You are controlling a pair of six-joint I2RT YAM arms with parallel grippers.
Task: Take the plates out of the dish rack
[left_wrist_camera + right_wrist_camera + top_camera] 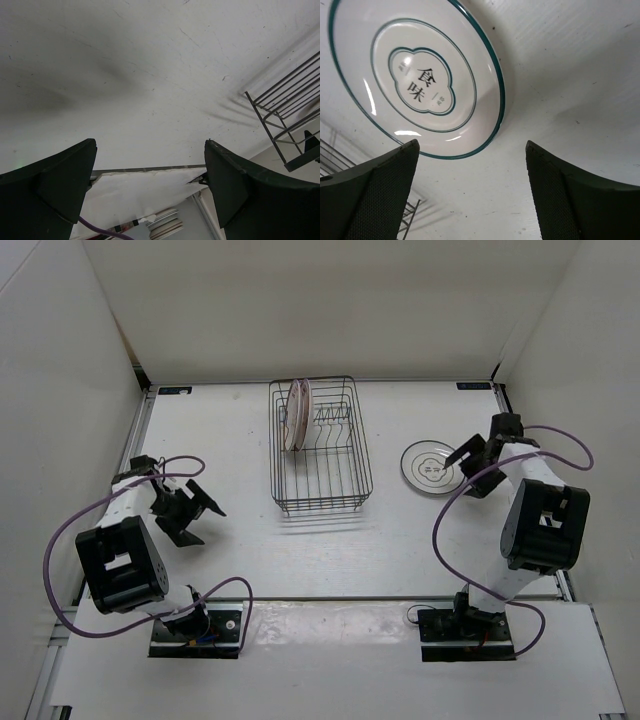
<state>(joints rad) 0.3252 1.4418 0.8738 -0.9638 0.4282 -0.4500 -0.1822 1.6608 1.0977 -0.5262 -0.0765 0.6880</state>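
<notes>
The dark wire dish rack point(321, 448) stands at the table's middle back. Two whitish plates with pink-orange pattern point(297, 415) stand on edge in its left rear part. A white plate with a thin dark rim and dark centre marks point(432, 467) lies flat on the table to the right of the rack; it also shows in the right wrist view point(415, 75). My right gripper point(467, 457) is open and empty just beside that plate's right edge point(470, 145). My left gripper point(192, 508) is open and empty, left of the rack point(150, 145). A corner of the rack point(287, 117) shows in the left wrist view.
White walls enclose the table on the left, back and right. A purple cable point(60, 540) loops by the left arm and another point(560, 455) by the right arm. The table's front edge point(150, 170) shows between the left fingers.
</notes>
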